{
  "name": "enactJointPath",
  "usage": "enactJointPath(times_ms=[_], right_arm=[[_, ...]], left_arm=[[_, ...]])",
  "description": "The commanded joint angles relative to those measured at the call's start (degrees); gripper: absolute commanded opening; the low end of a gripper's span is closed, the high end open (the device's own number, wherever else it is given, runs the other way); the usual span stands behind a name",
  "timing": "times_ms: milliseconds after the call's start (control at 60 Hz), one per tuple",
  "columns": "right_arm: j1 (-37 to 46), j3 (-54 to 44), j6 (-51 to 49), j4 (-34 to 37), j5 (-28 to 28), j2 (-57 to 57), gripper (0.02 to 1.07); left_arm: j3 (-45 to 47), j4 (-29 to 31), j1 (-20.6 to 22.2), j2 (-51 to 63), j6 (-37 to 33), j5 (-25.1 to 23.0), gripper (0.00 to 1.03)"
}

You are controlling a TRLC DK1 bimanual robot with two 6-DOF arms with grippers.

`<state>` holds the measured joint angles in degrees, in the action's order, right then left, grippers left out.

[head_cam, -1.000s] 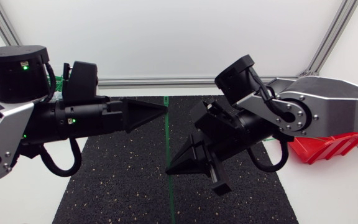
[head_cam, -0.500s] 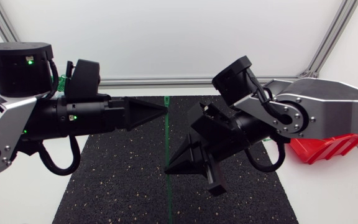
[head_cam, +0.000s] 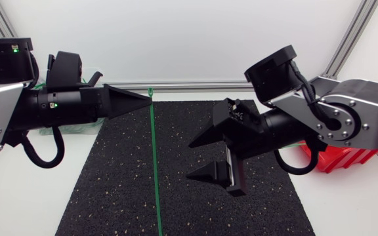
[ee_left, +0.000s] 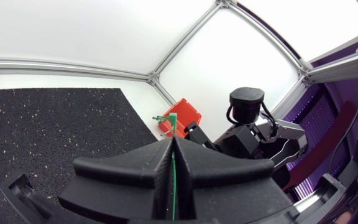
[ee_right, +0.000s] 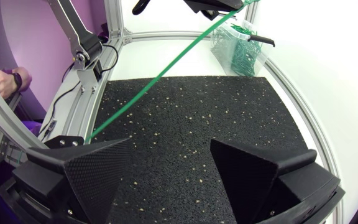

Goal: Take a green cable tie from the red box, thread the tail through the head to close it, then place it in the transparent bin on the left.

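Left gripper (head_cam: 147,98) is clamped on the tie (head_cam: 155,164) just below its head (head_cam: 151,90). The left wrist view confirms it: both fingers are pressed together, the green strip is pinched in the seam, and the head pokes out past the tips. Right gripper (head_cam: 189,160) is wide open and holds nothing. The tie's free end passes close by one of its fingers; can't tell if they touch. Tie is a thin, narrow plastic strap, straight, not looped yet, held in the air with the tail (head_cam: 159,226) running free over the mat (head_cam: 104,190). My read: near weightless, springy lengthwise, and floppy enough sideways that the free end will wag on any arm move. It's smooth plastic, so probably slippery against the matte wedge fingers. Pinch the flat faces, not the edges, or it'll twist out. Best second grasp looks like close behind the tail tip, leaving a short stub to steer into the head. Grab mid-strap and the end will wander. Head is a small blocky lump, a tiny target; slot orientation not readable from here. Mat is black speckled rubber and looks grippy; the worktop (head_cam: 25,203) around it is smooth white. Red box (head_cam: 336,157) is hard plastic, behind the right arm. Bin (ee_right: 241,53) is clear and thin-walled, with a tangle of green ties inside, beyond the left gripper.
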<state>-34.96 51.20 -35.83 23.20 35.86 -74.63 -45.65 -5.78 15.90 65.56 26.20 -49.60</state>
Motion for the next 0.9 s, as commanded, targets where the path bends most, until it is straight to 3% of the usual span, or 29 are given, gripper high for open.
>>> enactJointPath(times_ms=[0, 133, 400, 567, 767, 883], right_arm=[[0.8, -1.3, -2.9, 0.6, -2.8, 0.5, 1.03], [1.1, 0.2, -5.8, 4.2, -12.7, -0.3, 1.03], [3.4, 3.5, -7.6, 3.5, -15.3, -1.9, 1.03], [2.4, 4.2, -18.2, 2.6, -20.3, -4.4, 1.03], [-0.2, -11.0, -31.0, -37.1, -22.4, -1.9, 1.03], [-0.8, -10.2, -36.6, -41.0, -22.2, -4.0, 1.03]], left_arm=[[-3.0, 0.0, -2.5, 3.4, 3.1, -2.6, 0.04], [-4.6, -0.8, -4.6, 8.8, 6.9, -6.0, 0.04], [-7.6, -1.7, -9.1, 14.6, 13.6, -14.2, 0.04], [-8.0, -1.5, -10.5, 16.5, 14.9, -17.0, 0.04], [-8.0, -2.1, -12.3, 18.6, 15.0, -19.5, 0.04], [-8.5, -2.2, -12.6, 20.6, 15.2, -20.1, 0.04]])
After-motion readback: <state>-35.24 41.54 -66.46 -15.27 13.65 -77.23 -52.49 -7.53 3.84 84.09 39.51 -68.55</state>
